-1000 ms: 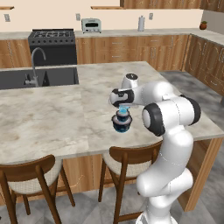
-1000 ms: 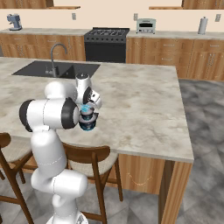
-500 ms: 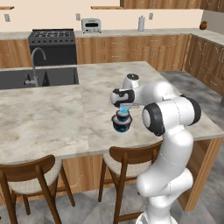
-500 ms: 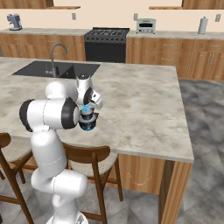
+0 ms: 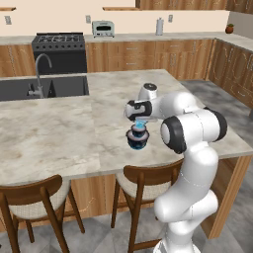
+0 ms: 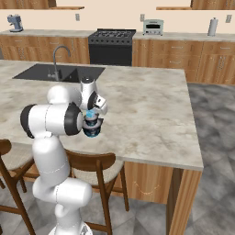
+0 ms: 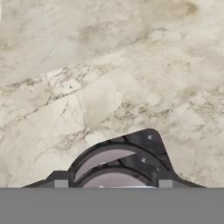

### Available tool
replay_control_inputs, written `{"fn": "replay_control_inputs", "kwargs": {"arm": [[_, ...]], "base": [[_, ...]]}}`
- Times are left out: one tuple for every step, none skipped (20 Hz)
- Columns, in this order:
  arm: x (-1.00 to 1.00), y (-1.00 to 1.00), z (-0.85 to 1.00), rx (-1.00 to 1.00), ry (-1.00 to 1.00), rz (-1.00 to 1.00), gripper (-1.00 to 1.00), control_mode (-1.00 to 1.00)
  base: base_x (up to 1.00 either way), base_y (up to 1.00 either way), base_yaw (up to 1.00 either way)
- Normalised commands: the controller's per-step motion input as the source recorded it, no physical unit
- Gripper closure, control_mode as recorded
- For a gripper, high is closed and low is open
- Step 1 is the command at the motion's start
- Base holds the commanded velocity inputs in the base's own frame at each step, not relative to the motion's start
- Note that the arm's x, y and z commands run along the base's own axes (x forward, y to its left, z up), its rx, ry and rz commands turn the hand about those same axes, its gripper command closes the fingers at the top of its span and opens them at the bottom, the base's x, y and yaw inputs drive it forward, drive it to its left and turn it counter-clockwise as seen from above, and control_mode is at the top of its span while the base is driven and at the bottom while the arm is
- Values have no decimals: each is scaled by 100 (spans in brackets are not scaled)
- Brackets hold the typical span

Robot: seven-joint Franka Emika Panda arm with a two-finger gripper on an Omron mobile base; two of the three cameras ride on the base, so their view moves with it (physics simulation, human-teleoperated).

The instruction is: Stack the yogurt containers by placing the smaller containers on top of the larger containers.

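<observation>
The arm is reaching over the island counter, near its front edge, with the gripper pointing straight down over a small stack of yogurt tubs. The wide tub, dark blue and bowl-like, is sitting on the marble. The narrower tub is resting on top of it, and the tiny light-blue cup is sitting on top of that, right under the gripper.

From the right side the same stack is showing just beside the arm's dark elbow joint: wide tub, narrower tub and cup, with the gripper directly above. The fingers are standing on either side of the cup, but I cannot tell whether they are pinching it or standing free of it; the gap is too small to read from here.

Looking down along the hand, two dark rims are curving one inside the other, the wide tub outside and the narrower tub within, against the marble counter.

Two wooden chairs are standing tucked under the counter's front edge. A sink with a faucet is lying well apart from the stack, to the left, near the counter's far side.
</observation>
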Motion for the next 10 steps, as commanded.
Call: {"fn": "replay_control_inputs", "kwargs": {"arm": [[0, 0, 17, 3, 0, 0, -100, -100], [0, 0, 25, 4, 0, 0, -100, -100], [0, 0, 32, 4, 0, 0, -100, -100], [0, 0, 40, 4, 0, 0, -100, -100], [0, 0, 53, 4, 0, -1, -100, -100], [0, 0, 59, 4, 0, -1, -100, -100], [0, 0, 63, 4, 0, 0, -100, -100], [0, 0, 67, 5, 0, 0, -100, -100], [0, 0, 71, 6, 0, 0, -100, -100], [-1, 0, 70, 4, 0, 0, -100, -100]], "base": [[0, 0, 0], [0, 0, 0], [0, 0, 0], [0, 0, 0], [0, 0, 0], [0, 0, 0], [0, 0, 0], [0, 0, 0], [0, 0, 0], [0, 0, 0]]}}
